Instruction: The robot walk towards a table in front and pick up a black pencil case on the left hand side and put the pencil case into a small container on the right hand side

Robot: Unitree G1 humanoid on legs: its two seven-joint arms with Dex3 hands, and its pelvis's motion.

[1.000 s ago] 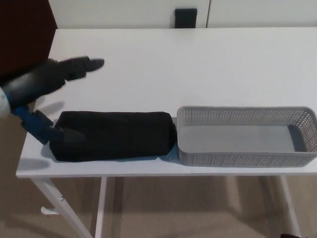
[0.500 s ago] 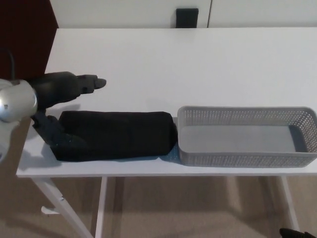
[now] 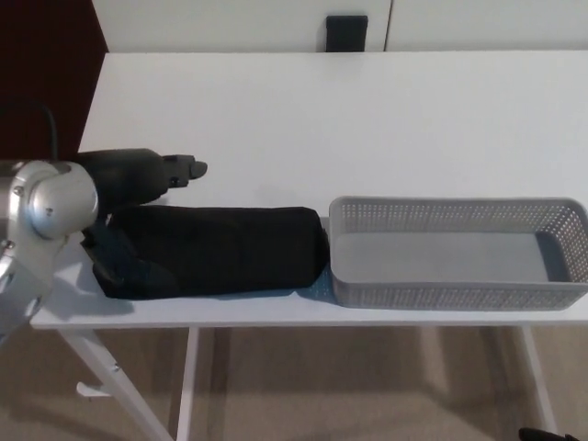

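Observation:
A long black pencil case point(image 3: 216, 250) lies near the front edge of the white table point(image 3: 331, 119), its right end touching the grey container point(image 3: 457, 251). My left hand point(image 3: 147, 175) comes in from the left and sits over the case's left end. Its upper fingers point(image 3: 184, 168) reach out above the case's far edge, while a lower finger lies against the left end, so the hand straddles the case without closing on it. The container is a perforated grey basket with nothing in it. A bit of my right hand shows at the bottom right corner.
A small black object point(image 3: 345, 33) stands at the table's far edge against the white wall. A dark red panel point(image 3: 46, 64) fills the upper left. The table's legs point(image 3: 110, 377) show below, over beige floor.
My left arm has moved down, bringing the hand lower at the case's left end. The case and container have not moved.

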